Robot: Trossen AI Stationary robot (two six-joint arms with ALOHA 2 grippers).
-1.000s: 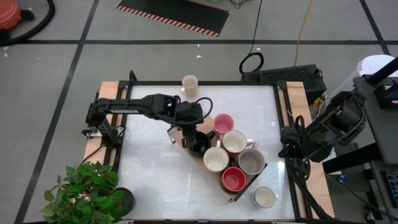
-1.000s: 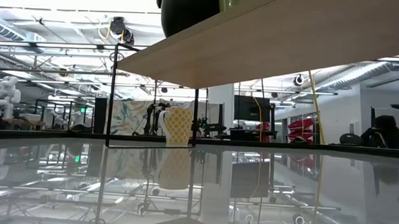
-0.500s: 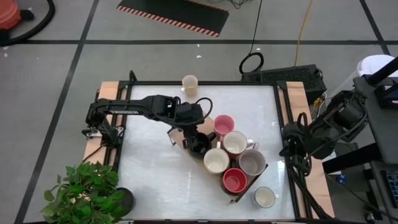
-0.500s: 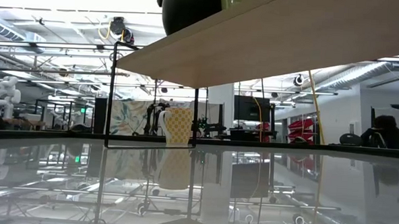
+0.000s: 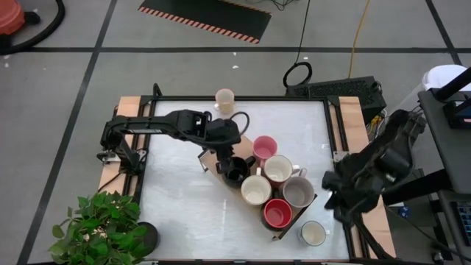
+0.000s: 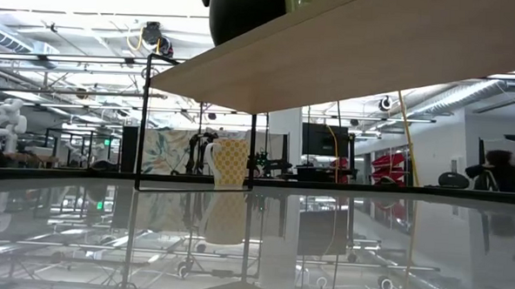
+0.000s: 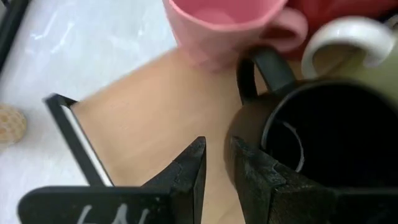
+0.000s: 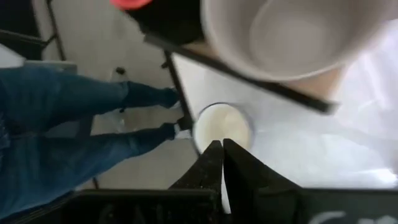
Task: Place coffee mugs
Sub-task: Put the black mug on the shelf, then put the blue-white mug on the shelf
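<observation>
A long wooden tray (image 5: 213, 163) with black wire ends lies slantwise mid-table. On it stand a black mug (image 5: 234, 171), a pink mug (image 5: 263, 147), a white mug (image 5: 277, 168), a cream mug (image 5: 255, 188), a grey mug (image 5: 297, 193) and a red mug (image 5: 276, 213). Another cream mug (image 5: 313, 233) stands on the table by the near right corner. A patterned cream mug (image 5: 224, 98) stands at the far edge. My left gripper (image 7: 216, 165) hovers at the black mug (image 7: 311, 137), its fingers a narrow gap apart with only tray between them. My right gripper (image 8: 222, 155) is shut and empty, above the right edge, pointing at the corner cream mug (image 8: 222, 127). My left gripper has one finger (image 7: 249, 177) right beside the black mug's outer wall (image 7: 245, 134), on the side away from its handle (image 7: 264, 68). The fingers come from above. I cannot tell whether the finger touches the wall. The mug stands upright on the tray.
A potted plant (image 5: 99, 224) stands at the near left corner. A person's legs in blue trousers (image 8: 74, 124) stand beside the table's near right corner. The low view shows the tray's underside (image 6: 348, 61) close overhead and the patterned mug (image 6: 229, 163) beyond.
My right arm has swung down and along the table's right edge toward the near edge, toward the cream mug at the near right corner. My left arm and the mugs have kept their places.
</observation>
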